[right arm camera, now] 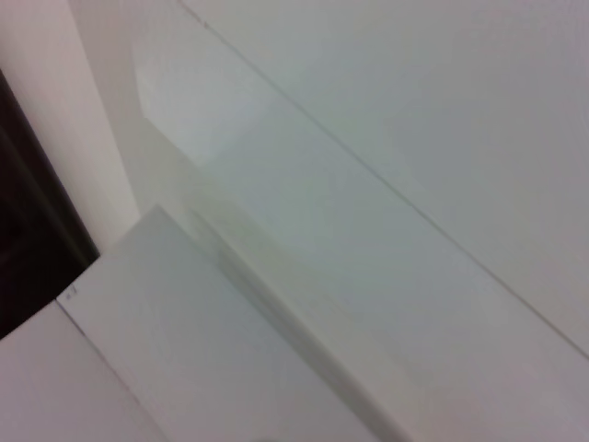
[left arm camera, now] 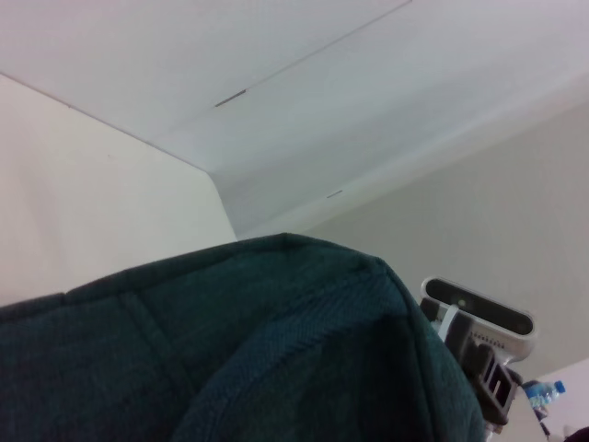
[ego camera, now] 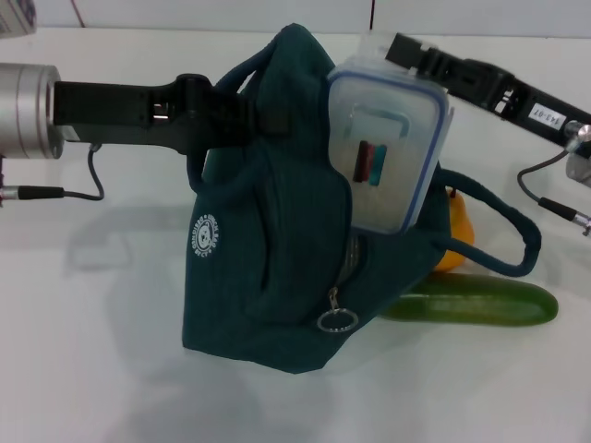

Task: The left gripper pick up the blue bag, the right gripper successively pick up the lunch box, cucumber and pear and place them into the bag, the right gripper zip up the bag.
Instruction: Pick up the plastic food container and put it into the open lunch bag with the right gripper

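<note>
Two black pincers are working: left pincer point(ego camera: 263, 118) is gripping the teal-blue fabric bag point(ego camera: 268, 268) by its side; right pincer point(ego camera: 402, 48) is clamping the clear blue-rimmed lunch box point(ego camera: 388, 152) at the bag's mouth above the white bench point(ego camera: 92, 369).

One blue bag point(ego camera: 268, 268) with two loop handles and one ring zip pull point(ego camera: 337, 320); one lunch box point(ego camera: 392, 152) with one sticker; one cucumber point(ego camera: 476, 302); one pear point(ego camera: 454, 242), partly hidden; two robot arms; all on one white worktop point(ego camera: 92, 369).
</note>
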Action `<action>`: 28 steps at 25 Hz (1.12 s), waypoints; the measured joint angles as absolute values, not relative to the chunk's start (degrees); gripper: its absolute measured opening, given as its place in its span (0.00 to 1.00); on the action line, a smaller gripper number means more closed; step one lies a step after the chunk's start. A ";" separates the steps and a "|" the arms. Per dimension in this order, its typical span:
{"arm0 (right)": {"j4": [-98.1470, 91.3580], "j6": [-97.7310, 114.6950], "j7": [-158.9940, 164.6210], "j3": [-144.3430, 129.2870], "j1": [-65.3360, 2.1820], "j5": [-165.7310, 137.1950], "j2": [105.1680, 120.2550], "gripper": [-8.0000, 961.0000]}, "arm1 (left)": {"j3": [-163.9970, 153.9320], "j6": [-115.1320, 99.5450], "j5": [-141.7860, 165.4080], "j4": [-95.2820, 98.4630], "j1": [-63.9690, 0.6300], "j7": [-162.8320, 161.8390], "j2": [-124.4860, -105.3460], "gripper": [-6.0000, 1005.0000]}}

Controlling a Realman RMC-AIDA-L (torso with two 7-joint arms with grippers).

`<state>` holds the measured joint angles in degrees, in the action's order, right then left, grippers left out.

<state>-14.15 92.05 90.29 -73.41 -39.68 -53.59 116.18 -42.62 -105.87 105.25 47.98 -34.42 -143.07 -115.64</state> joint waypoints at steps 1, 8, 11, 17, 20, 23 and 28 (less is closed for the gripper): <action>-14.11 92.10 90.28 -73.44 -39.58 -52.83 116.18 0.11 | -42.42 -105.75 105.25 47.36 -34.37 -142.59 -115.66 0.04; -13.54 93.90 90.26 -73.86 -39.58 -47.45 116.18 0.11 | -42.16 -104.11 105.22 42.45 -34.21 -140.12 -115.51 0.04; -13.55 94.42 90.10 -74.98 -39.87 -45.03 116.18 0.11 | -42.16 -103.67 105.19 42.18 -33.97 -139.94 -115.75 0.04; -13.52 91.26 89.99 -79.60 -40.87 -44.28 116.19 0.11 | -42.19 -103.12 105.20 42.05 -33.74 -139.78 -116.06 0.04; -13.84 88.43 90.13 -83.00 -41.01 -44.25 116.19 0.11 | -42.19 -102.84 105.20 41.90 -33.72 -139.72 -116.06 0.04; -13.94 86.55 90.11 -85.59 -40.88 -44.23 116.19 0.11 | -42.19 -102.70 105.20 41.47 -33.72 -139.60 -115.89 0.04; -13.96 85.30 90.03 -87.34 -40.55 -43.84 116.19 0.11 | -42.19 -102.53 105.20 41.28 -33.74 -139.50 -115.85 0.04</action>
<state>-13.96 85.30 90.03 -87.34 -40.55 -43.84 116.19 -42.19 -102.53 105.20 41.28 -33.74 -139.50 -115.85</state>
